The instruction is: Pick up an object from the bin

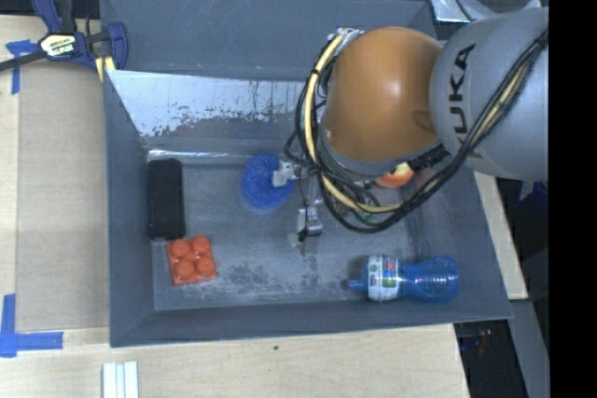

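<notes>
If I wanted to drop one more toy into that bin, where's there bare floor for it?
Bare floor lies between the black block and the blue round thing, and at the front of the bin between the orange bumpy piece and the blue bottle. The right rear is crowded under the arm, gripper included.

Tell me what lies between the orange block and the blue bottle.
In the camera view, only bare bin floor lies between the orange block and the blue bottle. The gripper hangs just behind that stretch.
</notes>
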